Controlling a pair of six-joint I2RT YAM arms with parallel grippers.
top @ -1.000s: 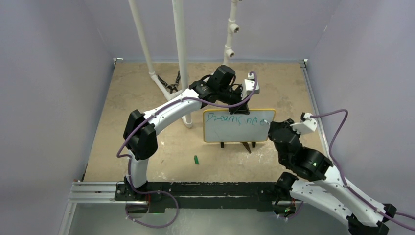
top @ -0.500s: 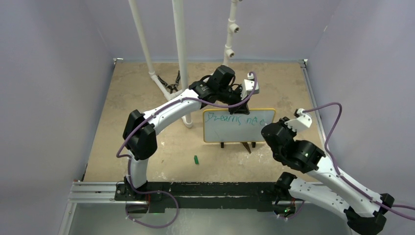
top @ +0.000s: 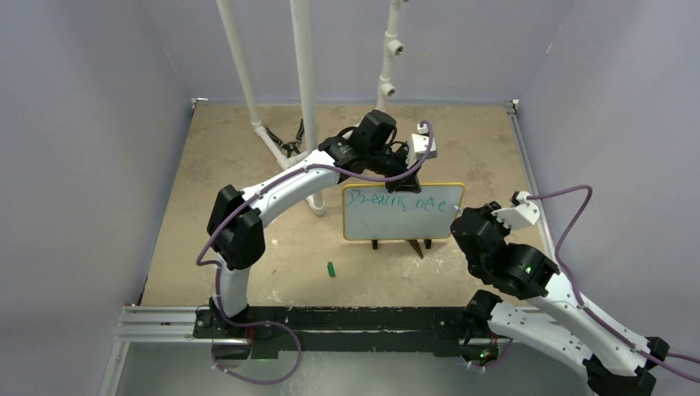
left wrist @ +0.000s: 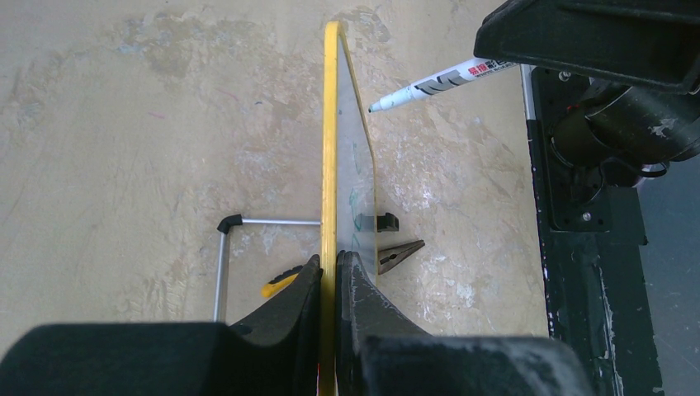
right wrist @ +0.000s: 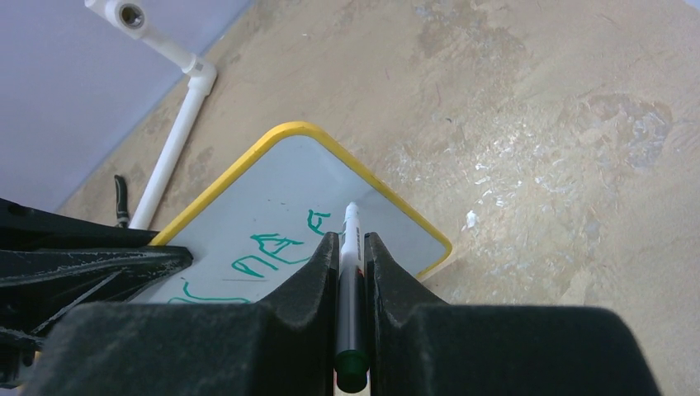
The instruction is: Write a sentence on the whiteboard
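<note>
The whiteboard (top: 403,221), white with a yellow rim, stands upright at mid-table on black feet. My left gripper (top: 410,180) reaches from behind and is shut on its top edge; in the left wrist view the fingers (left wrist: 304,285) pinch the yellow rim (left wrist: 331,124). The sentence (top: 402,201) runs in green along the top line, and its last letters (right wrist: 276,252) show in the right wrist view. My right gripper (right wrist: 352,239) is shut on a white marker (right wrist: 350,272). The marker's tip sits by the board's (right wrist: 272,190) top right corner; contact is unclear.
White pipes (top: 305,82) rise behind the board. A small green cap (top: 330,269) lies on the tan tabletop in front, to the left. A pair of pliers lies by the board's feet. A black rail (top: 330,318) runs along the near edge.
My right arm swung a little left, then back right at the board's right end. The left arm and the whiteboard stayed still.
</note>
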